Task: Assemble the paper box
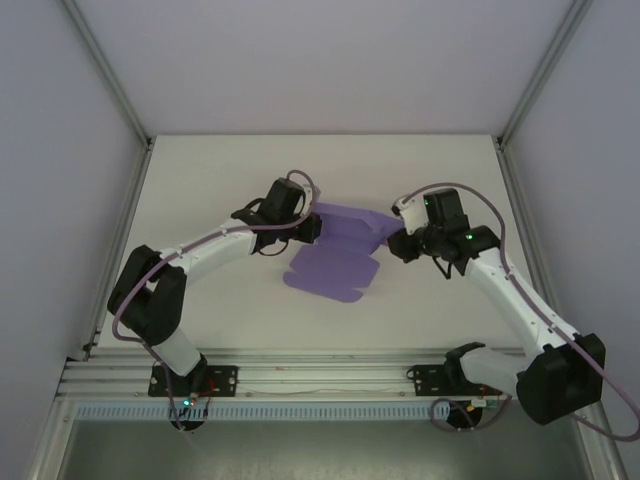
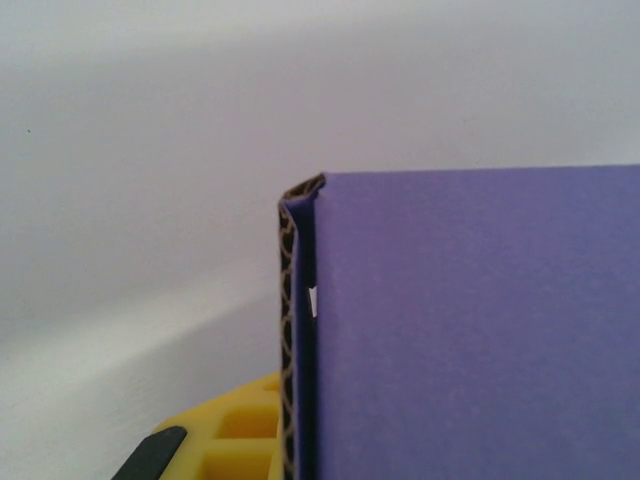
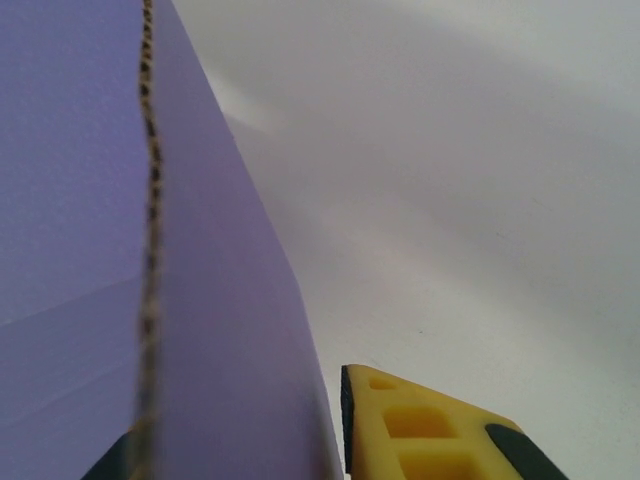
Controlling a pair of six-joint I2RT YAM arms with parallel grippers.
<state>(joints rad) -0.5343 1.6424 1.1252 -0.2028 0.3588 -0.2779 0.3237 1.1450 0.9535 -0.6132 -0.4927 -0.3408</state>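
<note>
The paper box [image 1: 335, 262] is a purple die-cut card, partly folded, lying mid-table with its far panels raised. My left gripper [image 1: 312, 228] is shut on the sheet's far left edge. In the left wrist view the card [image 2: 480, 330] stands upright with its corrugated edge against the yellow finger [image 2: 235, 430]; the other finger is hidden behind it. My right gripper [image 1: 397, 243] holds the sheet's right side. In the right wrist view a purple panel [image 3: 230, 330] sits between the jaws, the yellow finger's [image 3: 420, 430] dark pad pressed to it at the bottom of the frame.
The white table [image 1: 220, 180] is walled by pale panels with metal posts at left, right and back. An aluminium rail [image 1: 320, 378] with both arm bases runs along the near edge.
</note>
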